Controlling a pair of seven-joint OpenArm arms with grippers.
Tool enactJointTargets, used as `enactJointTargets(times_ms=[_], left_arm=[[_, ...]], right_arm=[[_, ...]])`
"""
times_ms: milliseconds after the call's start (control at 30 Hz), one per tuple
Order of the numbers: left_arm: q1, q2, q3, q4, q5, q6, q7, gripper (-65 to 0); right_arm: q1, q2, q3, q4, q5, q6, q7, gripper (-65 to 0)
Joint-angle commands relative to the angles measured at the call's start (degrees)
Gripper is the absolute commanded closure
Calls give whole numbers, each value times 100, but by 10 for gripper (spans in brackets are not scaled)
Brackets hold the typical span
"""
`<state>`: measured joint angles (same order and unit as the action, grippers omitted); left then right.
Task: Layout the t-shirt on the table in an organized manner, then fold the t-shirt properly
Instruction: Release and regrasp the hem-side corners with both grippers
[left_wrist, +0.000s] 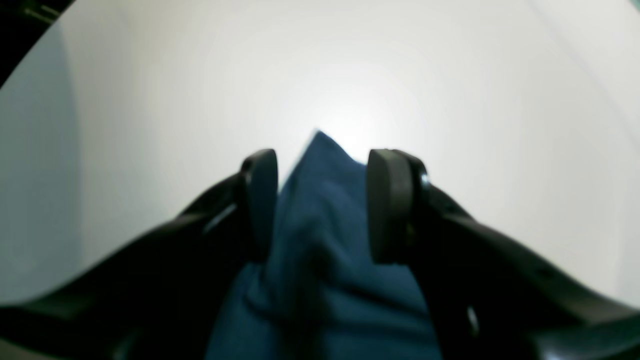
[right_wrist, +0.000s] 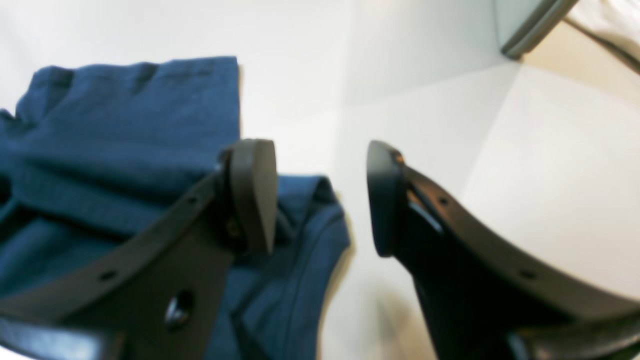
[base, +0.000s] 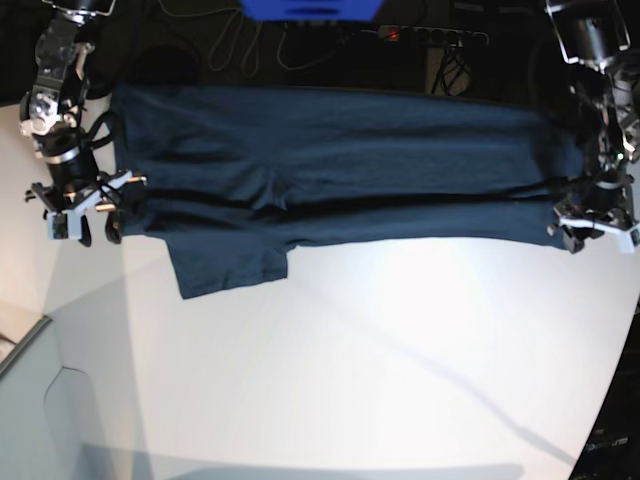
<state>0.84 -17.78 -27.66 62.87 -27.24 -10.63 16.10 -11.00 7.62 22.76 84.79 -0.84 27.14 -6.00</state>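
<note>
The smooth white tabletop (base: 400, 350) lies bare across the lower and middle base view, giving wide passage. The dark navy-blue cloth t-shirt (base: 340, 170) spans the upper band. Black cables (base: 240, 45) crowd the top edge; a grey panel edge (base: 20, 345) sits lower left.

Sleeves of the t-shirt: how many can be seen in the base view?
1. One sleeve sticks out toward the near side of the t-shirt, close to the right gripper. The other sleeve may be hidden by the fold.
</note>
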Motion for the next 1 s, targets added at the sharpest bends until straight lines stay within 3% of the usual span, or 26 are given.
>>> enactJointTargets(times_ms=[0, 133, 267, 533, 633, 800, 967], left_arm=[[-229, -152, -16, -138, -23, -22, -128, -281], [-836, -292, 115, -1061, -23, -22, -128, -281], [-1187, -556, 748, -1623, -23, -22, -155, -281], [-1425, -565, 977, -2125, -23, -22, -164, -278], [-1434, -565, 986, -2142, -23, -22, -164, -207], [-1416, -574, 986, -2142, -23, -22, -164, -7], [-1425, -574, 986, -2142, -23, -14, -146, 0]], right_arm=[[68, 60, 14, 96, 80, -10, 165, -294], [76, 60, 14, 114, 80, -10, 165, -294], [76, 60, 14, 114, 80, -10, 165, -294], [138, 60, 14, 132, 80, -10, 165, -294], [270, 69, 14, 132, 80, -10, 165, -294], [595, 69, 5, 105, 80, -10, 94, -294], [1325, 95, -312, -44, 80, -10, -978, -295]])
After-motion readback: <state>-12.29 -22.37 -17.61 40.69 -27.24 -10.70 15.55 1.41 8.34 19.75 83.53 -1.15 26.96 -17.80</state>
